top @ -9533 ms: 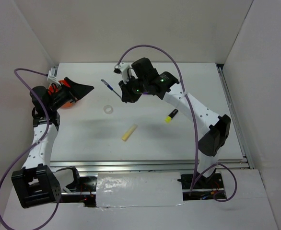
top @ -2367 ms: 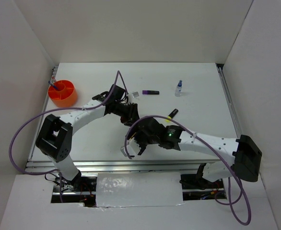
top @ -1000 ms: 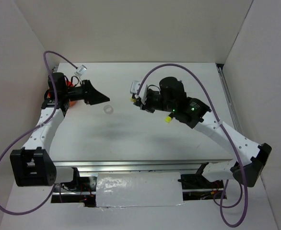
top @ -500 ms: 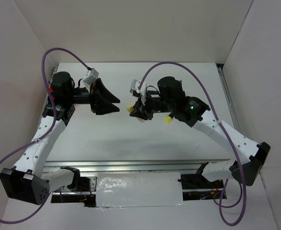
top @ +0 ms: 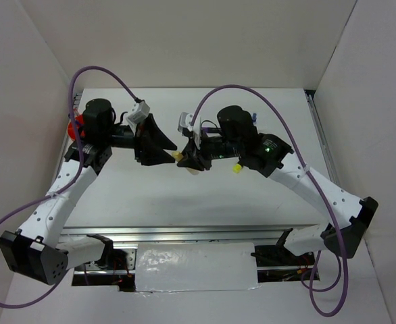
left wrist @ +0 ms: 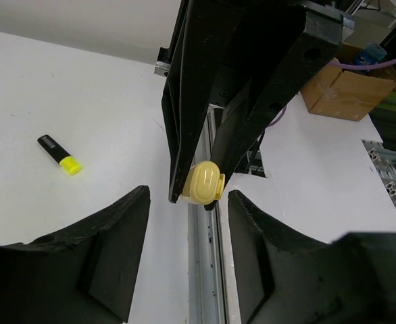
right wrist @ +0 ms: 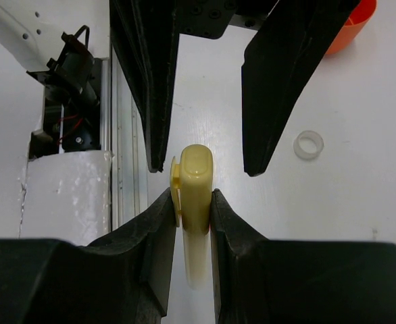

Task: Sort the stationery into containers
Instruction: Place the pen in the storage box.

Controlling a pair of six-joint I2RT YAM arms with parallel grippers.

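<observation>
Only one cup (right wrist: 350, 30) shows, a round orange plastic one, smooth and shiny, at the upper right corner of the right wrist view. You see just its outside there, and in the top view the left arm hides most of it, so I cannot tell what is in it. The pale yellow stick (right wrist: 194, 182) is up in the air in the middle of the top view, not in the cup. It is smooth, with a rounded end and a little clip on its side. The right gripper (top: 186, 160) pinches it tight between two flat black fingers (right wrist: 164, 236). The left gripper (top: 172, 150) faces it with its black fingers spread wide, one on each side of the stick's end, with a gap on both sides. A small white tape ring (right wrist: 309, 144) lies flat on the white table (right wrist: 360, 189), below the cup in the right wrist view. A stubby black highlighter (left wrist: 59, 154) with a bright yellow cap lies on the table at the left of the left wrist view.
</observation>
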